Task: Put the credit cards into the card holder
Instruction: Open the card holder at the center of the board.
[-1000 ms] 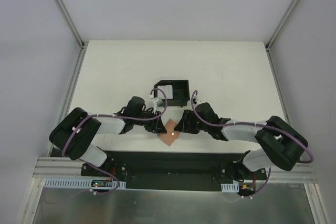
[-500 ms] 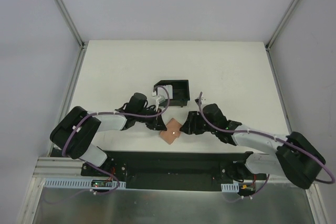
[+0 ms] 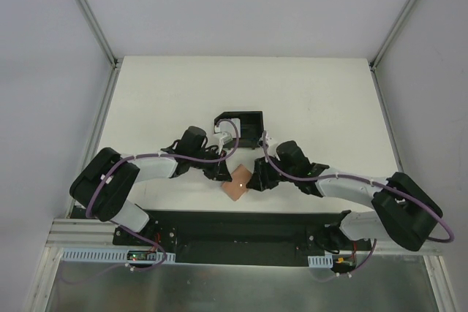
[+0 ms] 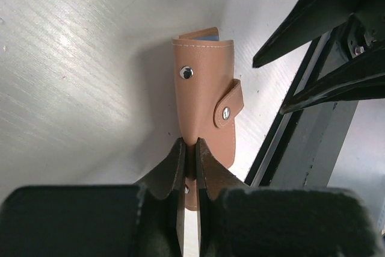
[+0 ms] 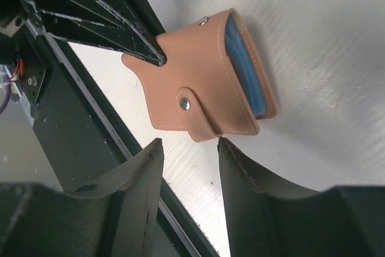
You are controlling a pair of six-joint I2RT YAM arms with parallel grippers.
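The card holder [image 3: 235,183] lies folded at the lower centre of the top view, only its edges covered by the fingertips. The left gripper [image 4: 190,144] pinches its near edge, fingers almost together. The right gripper [image 5: 189,144] is spread apart just before it, holding nothing. Of the credit cards [image 5: 246,70] only blue edges show inside the fold; how many there are, I cannot tell. The black box [image 3: 250,126] behind is partly hidden by a cable.

The left arm [image 3: 139,172] and the right arm [image 3: 349,183] both have bulky black joint housings joined by white link sections. A thin purple cable [image 3: 175,156] runs along each of them in loose loops. The fingers [image 4: 165,170] are matte black, flat and tapering to narrow tips, with gently curved inner faces.
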